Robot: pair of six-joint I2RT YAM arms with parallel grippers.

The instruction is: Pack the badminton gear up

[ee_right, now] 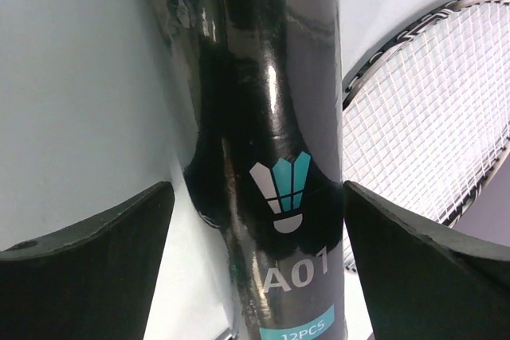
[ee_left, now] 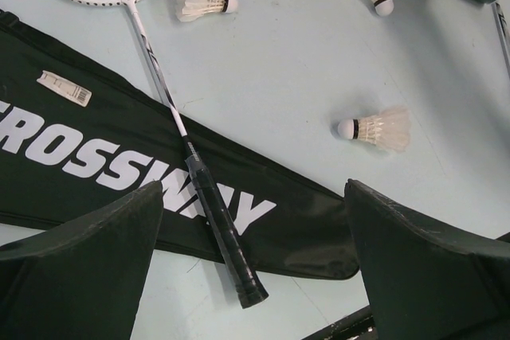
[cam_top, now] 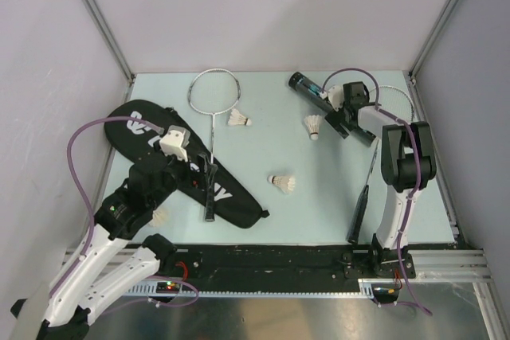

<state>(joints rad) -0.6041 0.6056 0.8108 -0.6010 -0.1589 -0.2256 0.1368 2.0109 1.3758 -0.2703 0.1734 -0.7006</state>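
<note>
The black white-lettered racket bag (cam_top: 151, 137) lies flat at the left. A silver-framed racket (cam_top: 213, 89) lies with its black handle (ee_left: 219, 228) across the bag. My left gripper (cam_top: 207, 179) hangs open above that handle, which shows between its fingers (ee_left: 255, 260). The black tube (cam_top: 307, 87) lies at the back right. My right gripper (cam_top: 340, 119) is open and straddles the tube (ee_right: 271, 117), with gaps on both sides. The second racket (cam_top: 390, 105) lies beside the tube, its strings visible (ee_right: 430, 117). Loose shuttlecocks lie at the back middle (cam_top: 238, 119), near the tube (cam_top: 314, 126) and mid-table (cam_top: 282, 183).
Another shuttlecock (cam_top: 159, 216) lies by the left arm near the front edge. The second racket's handle (cam_top: 358, 212) reaches the front edge by the right arm's base. Grey walls close in the table at the left, back and right.
</note>
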